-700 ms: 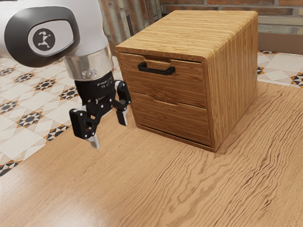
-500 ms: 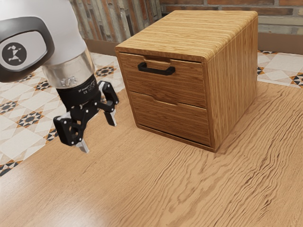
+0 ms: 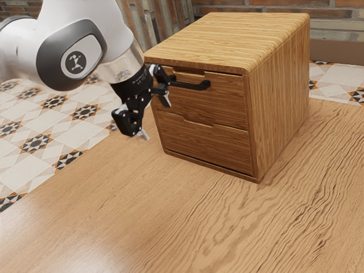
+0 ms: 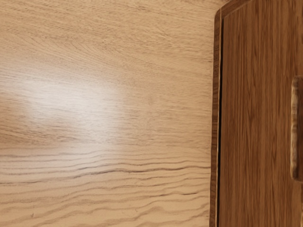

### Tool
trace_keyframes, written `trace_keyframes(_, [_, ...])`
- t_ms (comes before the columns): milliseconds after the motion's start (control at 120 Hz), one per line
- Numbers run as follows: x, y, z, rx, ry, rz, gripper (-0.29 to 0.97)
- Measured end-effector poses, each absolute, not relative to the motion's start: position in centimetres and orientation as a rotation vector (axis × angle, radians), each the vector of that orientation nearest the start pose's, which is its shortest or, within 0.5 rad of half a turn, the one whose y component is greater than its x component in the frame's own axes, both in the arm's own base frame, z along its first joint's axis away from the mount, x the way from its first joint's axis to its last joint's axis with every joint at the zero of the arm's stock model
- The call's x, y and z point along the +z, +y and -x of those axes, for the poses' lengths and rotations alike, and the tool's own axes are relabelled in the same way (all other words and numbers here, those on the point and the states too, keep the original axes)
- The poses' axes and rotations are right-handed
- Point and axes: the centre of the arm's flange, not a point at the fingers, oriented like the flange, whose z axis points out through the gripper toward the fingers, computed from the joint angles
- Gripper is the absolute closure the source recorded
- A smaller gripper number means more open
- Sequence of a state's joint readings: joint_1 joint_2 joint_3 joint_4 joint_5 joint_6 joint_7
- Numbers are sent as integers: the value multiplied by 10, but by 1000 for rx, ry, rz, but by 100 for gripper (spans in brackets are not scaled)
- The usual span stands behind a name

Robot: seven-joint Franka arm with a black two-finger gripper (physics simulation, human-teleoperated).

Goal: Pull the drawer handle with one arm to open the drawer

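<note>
A wooden cabinet [image 3: 273,85] with two drawers stands on the table. The top drawer [image 3: 224,105] carries a black bar handle [image 3: 192,86] and sits flush with the cabinet front, shut. My gripper [image 3: 150,108] hangs open at the cabinet's front corner on the exterior view's left. Its upper finger [image 3: 162,86] is right by the handle's near end, and its lower finger [image 3: 138,129] is level with the lower drawer [image 3: 207,139]. Nothing lies between them. In the wrist view the cabinet front [image 4: 255,118] stands beside the wooden tabletop [image 4: 104,118].
The wooden table [image 3: 187,222] stretches wide in front of the cabinet. A patterned tile floor [image 3: 40,136] lies beyond the table edge on the exterior view's left, and a brick wall [image 3: 250,4] stands behind.
My hand has risen from near the tabletop and swung toward the exterior view's right, up to the cabinet's front corner beside the handle. The fingers stay open. The drawer has not moved.
</note>
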State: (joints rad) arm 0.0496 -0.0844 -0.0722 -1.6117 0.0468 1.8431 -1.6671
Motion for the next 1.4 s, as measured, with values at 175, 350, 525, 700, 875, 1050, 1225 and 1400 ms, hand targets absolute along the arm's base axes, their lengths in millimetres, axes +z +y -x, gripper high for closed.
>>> trace_keyframes(175, [696, -11, -575, 428, 2079, -1974, 0])
trace_keyframes(350, [691, -10, -585, 439, 2069, -1984, 0])
trace_keyframes(525, [687, -5, -592, 442, 2072, -1987, 0])
trace_keyframes(700, [692, 6, -590, 461, 2084, -1973, 0])
trace_keyframes(875, [691, 9, -590, 459, 2091, -1971, 0])
trace_keyframes(1050, [687, -7, -592, 446, 2067, -2000, 0])
trace_keyframes(1225, [682, -28, -594, 435, 2032, -2040, 0])
trace_keyframes(1400, [684, -19, -593, 444, 2048, -2027, 0])
